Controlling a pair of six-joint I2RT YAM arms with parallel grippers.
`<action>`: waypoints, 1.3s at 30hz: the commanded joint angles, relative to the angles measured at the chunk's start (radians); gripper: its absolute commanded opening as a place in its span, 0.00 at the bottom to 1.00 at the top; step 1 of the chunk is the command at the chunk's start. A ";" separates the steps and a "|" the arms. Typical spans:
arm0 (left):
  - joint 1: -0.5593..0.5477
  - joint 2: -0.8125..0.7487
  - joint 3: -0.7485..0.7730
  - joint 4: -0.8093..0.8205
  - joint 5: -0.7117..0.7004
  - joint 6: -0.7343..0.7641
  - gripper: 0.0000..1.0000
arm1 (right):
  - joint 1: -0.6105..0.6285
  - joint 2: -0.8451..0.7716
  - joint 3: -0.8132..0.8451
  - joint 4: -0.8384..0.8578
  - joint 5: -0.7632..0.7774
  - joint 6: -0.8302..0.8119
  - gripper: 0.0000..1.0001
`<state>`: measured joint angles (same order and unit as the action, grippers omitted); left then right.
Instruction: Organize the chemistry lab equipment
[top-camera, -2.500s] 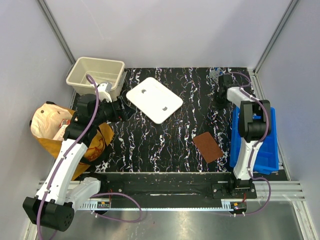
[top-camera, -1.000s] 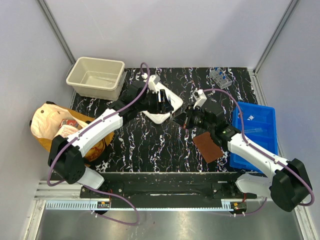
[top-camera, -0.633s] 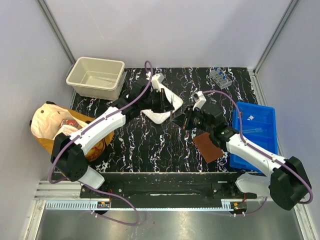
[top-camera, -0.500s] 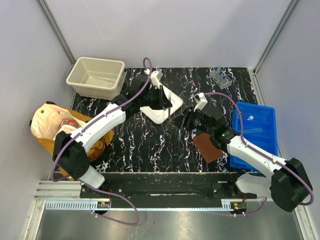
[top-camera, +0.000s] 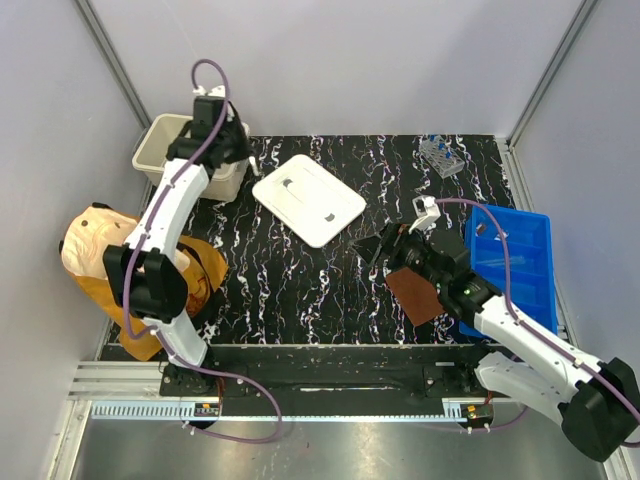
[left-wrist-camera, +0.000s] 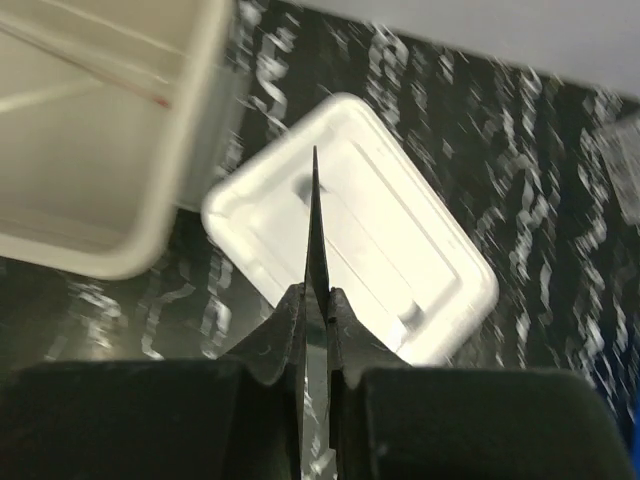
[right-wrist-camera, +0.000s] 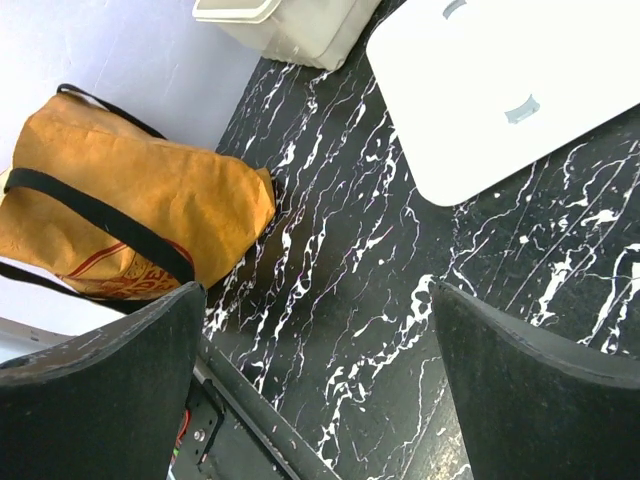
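A tan bag (top-camera: 88, 243) lies at the desk's (top-camera: 300, 280) left edge. Behind it stands a beige bin (top-camera: 160, 152). The left tool (left-wrist-camera: 315, 296) hangs beside the bin's right end, its jaws pinched together on a slim grey stick (left-wrist-camera: 314, 215). In the wrist view the stick points away from the tool, across a white tray (top-camera: 308, 200) that lies flat at mid-desk. The right tool (right-wrist-camera: 318, 292) hovers right of the tray with jaws spread wide and nothing between them. A brown pad (top-camera: 415, 296) lies partly beneath it. A clear rack (top-camera: 442, 156) sits at the far right corner. Slim pieces (top-camera: 497, 259) lie in a blue bin (top-camera: 538, 300).
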<state>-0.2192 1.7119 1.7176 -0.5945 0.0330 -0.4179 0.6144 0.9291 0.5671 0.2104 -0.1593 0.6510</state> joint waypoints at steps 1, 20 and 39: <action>0.102 0.081 0.138 -0.010 -0.139 0.050 0.00 | 0.005 -0.044 0.008 -0.042 0.079 -0.045 1.00; 0.379 0.499 0.479 0.002 0.061 0.021 0.25 | 0.005 0.060 0.076 -0.117 0.104 -0.113 1.00; 0.322 0.132 0.324 0.018 0.136 0.050 0.48 | 0.005 0.258 0.260 -0.256 0.193 -0.171 0.97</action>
<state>0.1493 2.0785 2.0903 -0.6334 0.1535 -0.3912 0.6144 1.1206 0.7364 -0.0338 -0.0299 0.4950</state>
